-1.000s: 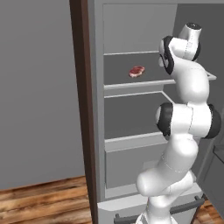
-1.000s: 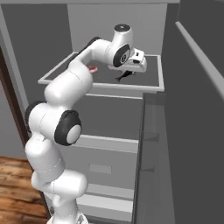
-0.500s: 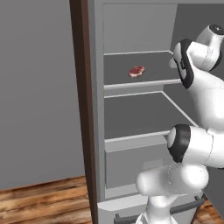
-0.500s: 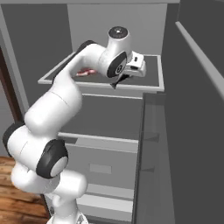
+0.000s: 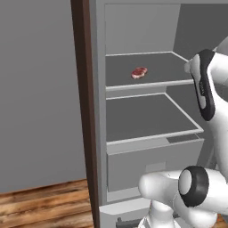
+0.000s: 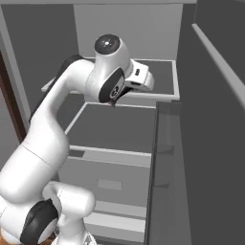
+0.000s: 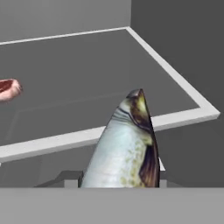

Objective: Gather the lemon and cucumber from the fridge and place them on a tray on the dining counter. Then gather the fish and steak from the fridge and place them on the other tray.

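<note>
At the open fridge (image 5: 147, 111), the arm has pulled back from the upper shelf (image 7: 175, 74) over the last second, and the hand (image 6: 139, 81) is clamped on the fish (image 7: 124, 148), now off the shelf. Behind on that shelf lies the steak (image 5: 139, 72), so the fish looks bound for the tray first.

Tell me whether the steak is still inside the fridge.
Inside. The steak lies flat on the top shelf of the open fridge, apart from the fish.
</note>
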